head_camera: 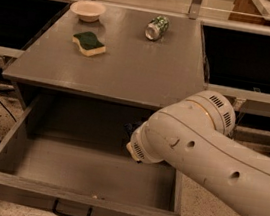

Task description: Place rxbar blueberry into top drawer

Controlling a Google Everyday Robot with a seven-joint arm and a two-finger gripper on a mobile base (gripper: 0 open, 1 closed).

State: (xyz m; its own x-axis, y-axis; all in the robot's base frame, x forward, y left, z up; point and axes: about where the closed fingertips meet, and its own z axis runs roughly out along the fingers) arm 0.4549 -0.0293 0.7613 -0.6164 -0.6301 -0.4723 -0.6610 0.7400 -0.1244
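Observation:
The top drawer [14,135] of the grey cabinet stands pulled open, with its black handle [72,213] on the front. Its floor shows bare wood on the left and middle. My white arm [205,146] reaches in from the right over the drawer's right rear part. Only a dark sliver of the gripper [131,127] peeks out past the wrist, just under the cabinet top's front edge; the arm covers the remainder. The rxbar blueberry is hidden from view.
On the cabinet top [130,74] lie a green-and-yellow sponge [89,43], a pale bowl [87,10] at the back left and a green patterned can [157,27] on its side. Dark shelves flank the cabinet. Speckled floor lies below.

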